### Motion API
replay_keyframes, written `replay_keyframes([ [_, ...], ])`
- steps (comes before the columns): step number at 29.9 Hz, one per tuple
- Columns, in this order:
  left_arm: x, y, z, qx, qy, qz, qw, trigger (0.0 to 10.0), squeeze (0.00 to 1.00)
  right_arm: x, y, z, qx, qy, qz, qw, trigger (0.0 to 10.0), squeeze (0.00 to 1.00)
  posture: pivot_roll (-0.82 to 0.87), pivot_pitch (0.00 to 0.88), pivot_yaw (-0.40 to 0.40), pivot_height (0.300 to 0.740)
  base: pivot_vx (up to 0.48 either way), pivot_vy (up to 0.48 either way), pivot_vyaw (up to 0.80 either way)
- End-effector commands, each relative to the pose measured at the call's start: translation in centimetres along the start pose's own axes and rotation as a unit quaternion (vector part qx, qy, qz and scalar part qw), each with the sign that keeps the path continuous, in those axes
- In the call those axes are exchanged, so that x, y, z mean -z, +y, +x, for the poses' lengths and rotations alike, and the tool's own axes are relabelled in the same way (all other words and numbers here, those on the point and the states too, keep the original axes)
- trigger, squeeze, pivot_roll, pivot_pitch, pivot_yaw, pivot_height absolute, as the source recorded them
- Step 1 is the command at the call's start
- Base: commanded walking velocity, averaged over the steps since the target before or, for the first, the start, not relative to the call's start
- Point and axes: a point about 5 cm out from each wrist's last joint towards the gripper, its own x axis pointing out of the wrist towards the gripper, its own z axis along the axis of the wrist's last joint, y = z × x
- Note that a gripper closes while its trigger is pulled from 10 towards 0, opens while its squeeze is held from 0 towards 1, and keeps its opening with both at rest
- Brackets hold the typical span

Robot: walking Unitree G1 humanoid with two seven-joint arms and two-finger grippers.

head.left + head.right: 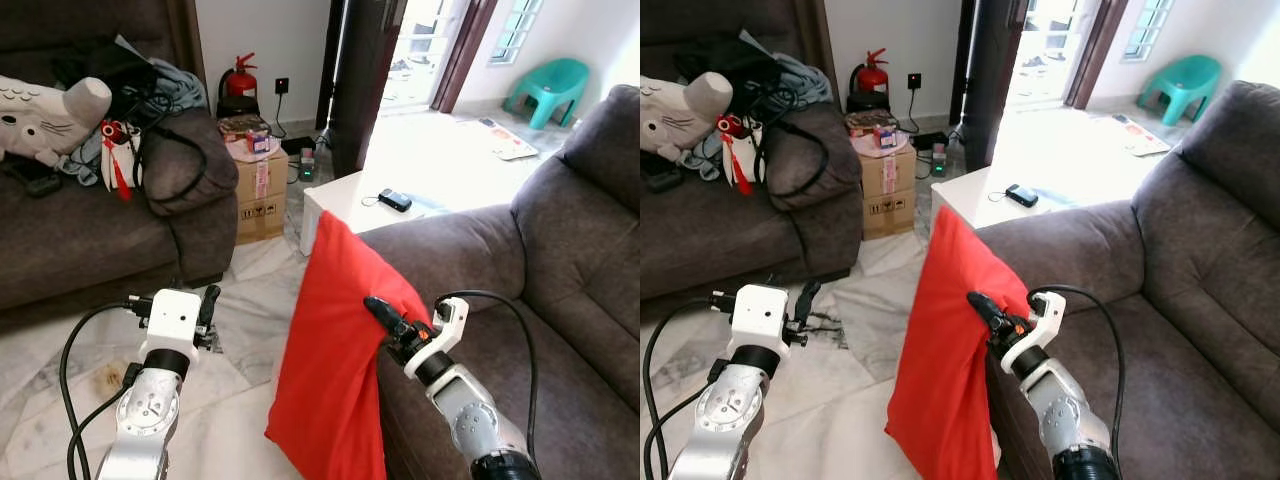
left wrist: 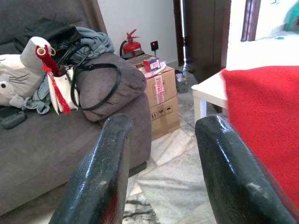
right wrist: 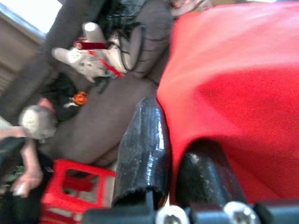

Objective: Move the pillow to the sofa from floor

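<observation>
**Red pillow held against the sofa arm**

Item: flat red fabric pillow (image 1: 335, 360), plain cover, no print or label readable. It stands on end, tilted, its upper corner raised above the padded arm of the dark grey-brown fabric sofa (image 1: 560, 270) on the robot's right, its lower corner hanging near the pale marble-patterned tile floor (image 1: 245, 330). One long edge lies along the sofa arm's outer face.

Right gripper (image 1: 385, 318): its two black fingers are closed tight on a fold of the pillow's edge, red cloth pinched between them in the right wrist view, just beside the sofa arm.

Left gripper (image 1: 208, 310): held low over the floor, fingers parted wide and holding nothing; in the left wrist view the pillow shows beside one fingertip, apart from it.

Writing: the brown cardboard box (image 1: 260, 195) by the wall carries printed handling symbols and a pink-lettered tape strip, too small to read.

Open room: a strip of bare floor runs between the pillow and a second dark sofa (image 1: 90, 230) on the left, which is heaped with a grey plush toy (image 1: 50, 115), bags and cables. A white low table (image 1: 350, 200) bearing a small black device (image 1: 394, 200) stands just behind the pillow. A red fire extinguisher (image 1: 240, 78) stands at the wall; a teal plastic chair (image 1: 548, 88) sits well apart, to the right of the bright doorway.
</observation>
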Motion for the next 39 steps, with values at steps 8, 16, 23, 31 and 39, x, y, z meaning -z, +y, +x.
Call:
replay_keyframes([
  [8,-0.2,0.9,-0.6,-0.009,0.005,-0.014,1.000,10.0,0.00,0.1,-1.3,-0.8,0.004,0.069,-0.129,0.989,10.0,0.00,0.24,0.000,-0.135,0.740,0.000,0.000,0.00],
  [16,-0.4,1.2,-0.8,0.001,0.013,-0.046,0.999,10.0,0.00,0.6,-0.6,-1.7,-0.097,0.104,-0.116,0.983,10.0,0.00,0.24,0.000,-0.137,0.740,0.000,0.000,0.00],
  [23,-0.2,1.4,-1.5,0.022,0.029,-0.051,0.998,10.0,0.00,1.3,-0.4,-2.8,-0.154,0.171,-0.147,0.962,10.0,0.00,0.24,0.000,-0.136,0.740,0.000,0.000,0.00],
  [31,-0.6,0.7,-1.8,0.074,0.041,-0.070,0.994,10.0,0.00,2.5,-1.1,-4.1,-0.160,0.253,-0.188,0.936,10.0,0.00,0.24,0.000,-0.137,0.740,0.000,0.000,0.00],
  [39,-0.4,0.3,-2.2,0.111,0.057,-0.066,0.990,10.0,0.00,3.3,-2.8,-5.8,-0.126,0.349,-0.252,0.894,10.0,0.00,0.23,0.000,-0.135,0.740,0.000,0.000,0.00],
])
